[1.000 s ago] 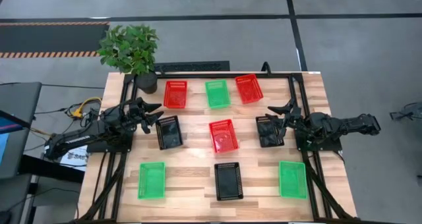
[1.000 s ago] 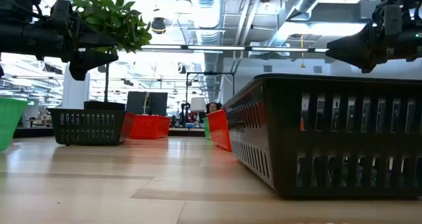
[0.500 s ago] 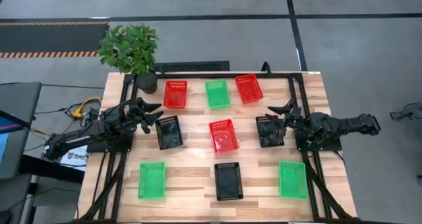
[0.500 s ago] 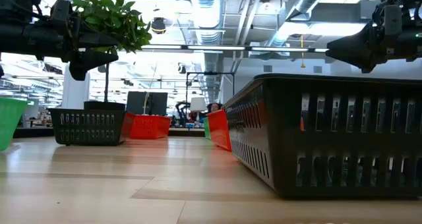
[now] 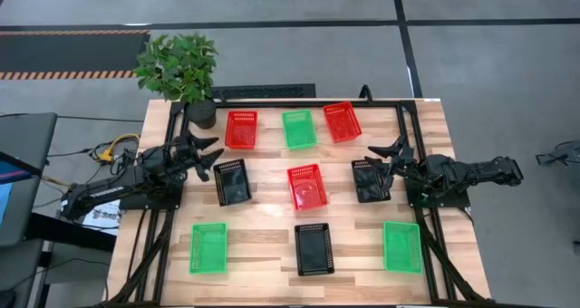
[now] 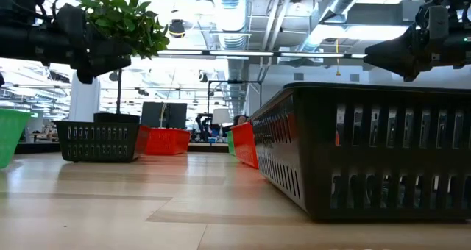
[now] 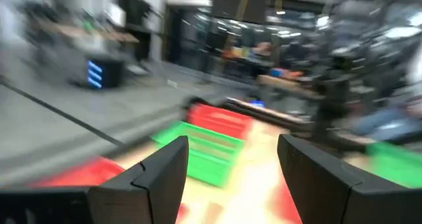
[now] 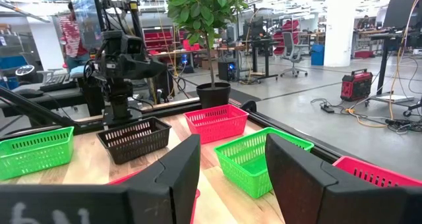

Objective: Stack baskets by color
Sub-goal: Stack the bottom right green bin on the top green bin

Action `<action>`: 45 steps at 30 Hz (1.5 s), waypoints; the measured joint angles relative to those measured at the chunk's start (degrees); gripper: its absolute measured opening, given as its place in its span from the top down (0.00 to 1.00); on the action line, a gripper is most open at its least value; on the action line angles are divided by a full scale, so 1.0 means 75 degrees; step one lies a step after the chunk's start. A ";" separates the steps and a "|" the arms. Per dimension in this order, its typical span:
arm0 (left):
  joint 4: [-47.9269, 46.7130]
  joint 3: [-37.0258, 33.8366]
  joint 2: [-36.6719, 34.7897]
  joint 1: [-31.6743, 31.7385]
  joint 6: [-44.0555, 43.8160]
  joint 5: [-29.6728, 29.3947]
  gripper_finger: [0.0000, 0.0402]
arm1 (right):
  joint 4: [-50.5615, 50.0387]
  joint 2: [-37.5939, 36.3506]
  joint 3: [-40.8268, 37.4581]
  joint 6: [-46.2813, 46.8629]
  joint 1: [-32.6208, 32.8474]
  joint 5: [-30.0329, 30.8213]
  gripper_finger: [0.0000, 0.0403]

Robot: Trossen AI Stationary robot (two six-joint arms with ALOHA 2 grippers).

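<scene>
Person point(image 8: 68, 28) behind left arm point(image 8: 119, 66), only in right wrist view.

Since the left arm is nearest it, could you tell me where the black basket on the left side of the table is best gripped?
Probably a wall of the black basket: its upright mesh rim is thin enough to pinch, one finger inside and one outside. The left gripper, open, hangs beside its far left corner, so coming straight down on the left long wall looks easiest.
</scene>
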 joint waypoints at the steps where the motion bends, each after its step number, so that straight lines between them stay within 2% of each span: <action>1: 0.0010 0.0000 0.0000 0.0000 0.0299 -0.0130 0.44 | 0.0002 0.0000 0.0002 0.0001 0.0000 0.0001 0.52; 7: 0.0023 0.0000 0.0000 -0.0002 0.1306 -0.0260 0.44 | 0.0002 0.0000 -0.0001 0.0001 0.0001 0.0001 0.52; 10: 0.0023 0.0000 0.0000 -0.0005 0.1051 -0.0147 0.44 | 0.0001 0.0000 0.0002 -0.0001 -0.0001 -0.0001 0.52; 12: 0.0009 0.0000 0.0000 -0.0005 0.0154 0.0179 0.44 | 0.0003 0.0000 0.0001 0.0001 -0.0001 -0.0001 0.52; 16: -0.0080 0.0000 0.0000 -0.0006 -0.2761 0.1066 0.44 | 0.0003 0.0000 0.0001 0.0000 0.0000 0.0001 0.52; 22: -0.0056 0.0000 0.0000 -0.0011 -0.4664 0.0480 0.44 | 0.0167 0.0000 0.0002 0.0093 0.0002 -0.0011 0.52; 26: -0.0050 0.0000 0.0003 -0.0008 -0.5375 0.0187 0.44 | 0.0233 -0.0015 -0.0001 0.1555 0.0076 -0.0022 0.52; 36: -0.0015 0.0000 0.0003 -0.0005 -0.5734 0.0059 0.44 | 0.0536 -0.0015 0.0002 0.5459 0.0066 -0.0045 0.52; 40: 0.0055 0.0000 0.0003 -0.0005 -0.5591 -0.0346 0.44 | 0.0513 -0.0015 0.0002 0.5862 0.0048 -0.0039 0.52; 45: 0.0058 0.0000 0.0003 -0.0005 -0.5940 -0.0402 0.44 | 0.0497 -0.0015 0.0002 0.5865 0.0048 -0.0040 0.52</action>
